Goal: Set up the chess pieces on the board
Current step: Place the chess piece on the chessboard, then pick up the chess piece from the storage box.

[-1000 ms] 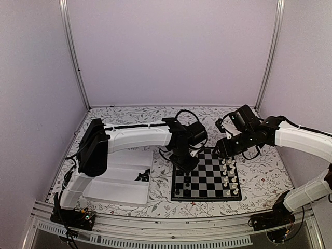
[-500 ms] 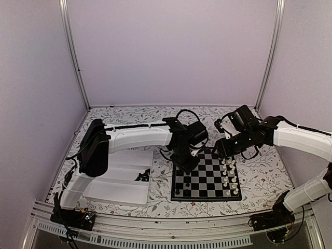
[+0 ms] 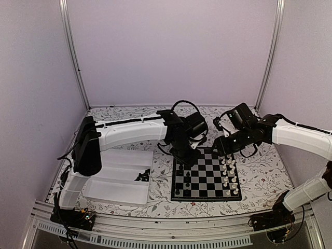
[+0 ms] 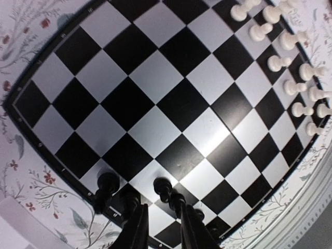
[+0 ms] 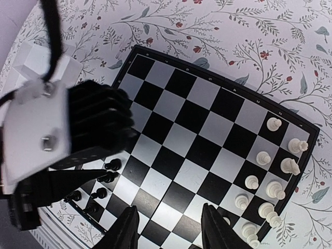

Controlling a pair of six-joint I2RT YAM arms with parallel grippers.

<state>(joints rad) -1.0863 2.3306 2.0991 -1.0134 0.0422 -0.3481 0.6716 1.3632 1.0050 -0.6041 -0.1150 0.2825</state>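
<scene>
lining the board [image 4: 171, 104] edge: chess pieces [image 4: 163, 185]

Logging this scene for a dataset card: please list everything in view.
chessboard: one, black-and-white, table centre.
white chess pieces: two rows, count unclear, board's right side.
black chess pieces: several, board's left edge.
loose black chess pieces: small heap, in the tray near its right side.
tray: one, white, left of the board.
tablecloth: one, white floral, under everything.
left end effector: black, low at the board's left edge, by a black piece.
right end effector: black, open, empty, above the board.
</scene>
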